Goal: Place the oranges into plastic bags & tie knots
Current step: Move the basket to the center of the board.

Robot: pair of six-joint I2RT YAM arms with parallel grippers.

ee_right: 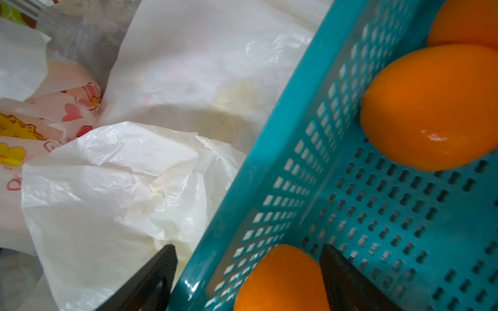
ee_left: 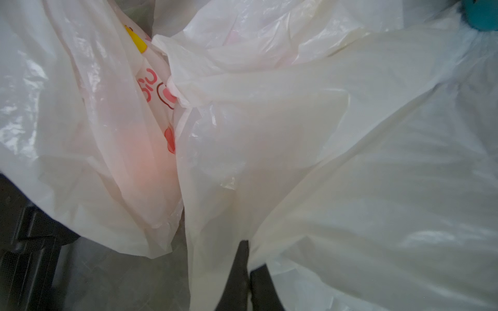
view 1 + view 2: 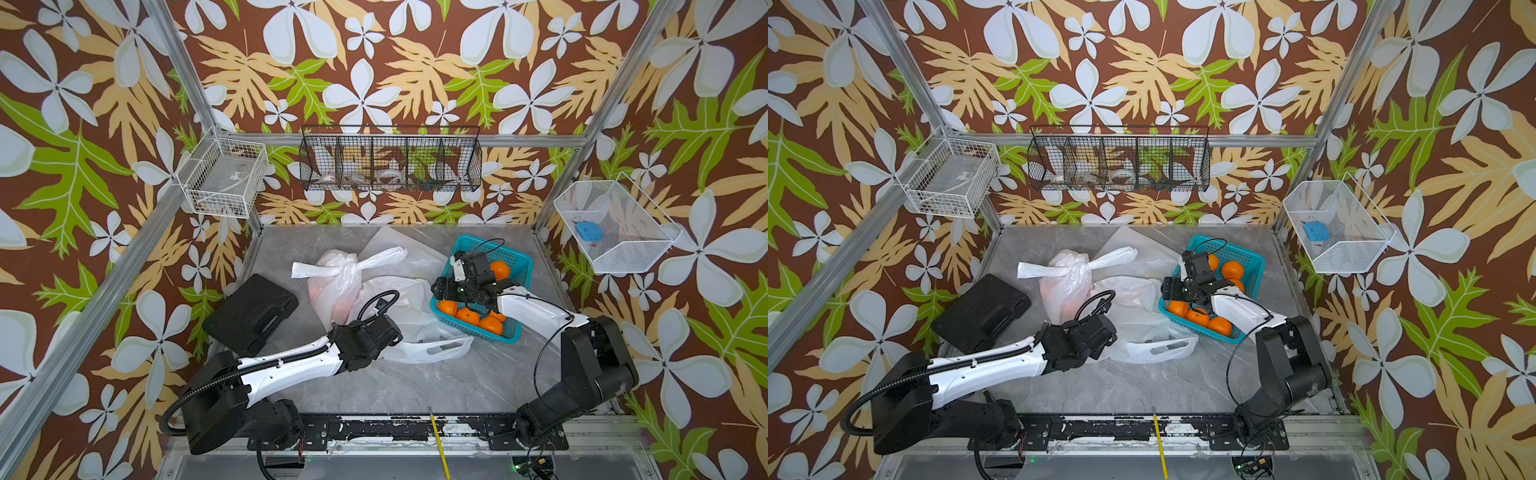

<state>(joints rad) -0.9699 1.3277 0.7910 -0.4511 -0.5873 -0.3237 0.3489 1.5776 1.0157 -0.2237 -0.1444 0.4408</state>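
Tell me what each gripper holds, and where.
Left gripper pinches a fold of the loose bag; right gripper, open astride basket wall and orange, holds nothing.

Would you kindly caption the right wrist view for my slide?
Open right gripper over the teal perforated plastic basket's wall, one glossy round orange between its fingers.

we see a teal perforated basket [image 3: 517, 266] on the right of the grey marble table [image 3: 374, 386] and a flat black case [image 3: 251, 313] at its left edge. on the walls [image 3: 374, 62] hang a white wire basket [image 3: 224, 178], a black wire rack [image 3: 390, 160] and a white mesh basket [image 3: 631, 253] holding something blue [image 3: 589, 231].
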